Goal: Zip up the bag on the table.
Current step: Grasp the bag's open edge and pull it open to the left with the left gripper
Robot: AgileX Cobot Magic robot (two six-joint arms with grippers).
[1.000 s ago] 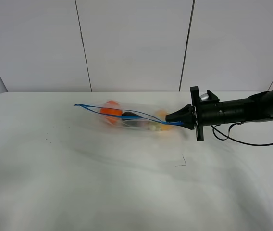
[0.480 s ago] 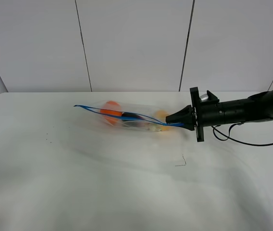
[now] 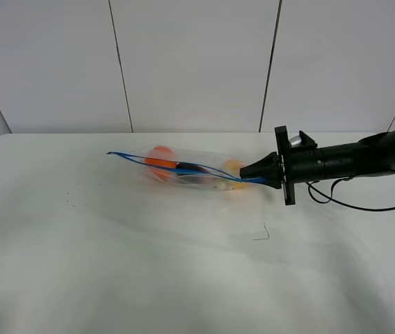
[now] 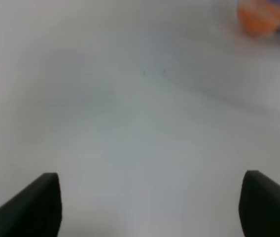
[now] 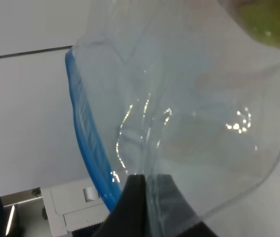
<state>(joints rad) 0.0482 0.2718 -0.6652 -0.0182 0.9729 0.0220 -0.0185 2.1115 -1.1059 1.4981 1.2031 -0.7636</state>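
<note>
— Where is the bag?
— The bag [image 3: 183, 170] rests on the white desk [image 3: 149, 264], toward its far side, with its blue zipper strip [image 3: 133, 156] along the upper edge and an orange fruit [image 3: 160, 161] inside.
— And the end effectors?
— The right end effector [image 3: 243, 172] is clenched on the bag's right corner. The left end effector [image 4: 150, 207] hangs spread wide over bare desk, grasping nothing.

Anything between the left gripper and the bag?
Nothing visible. Only bare table lies between the open left gripper and the bag. The right gripper pinches the bag's other end.
</note>
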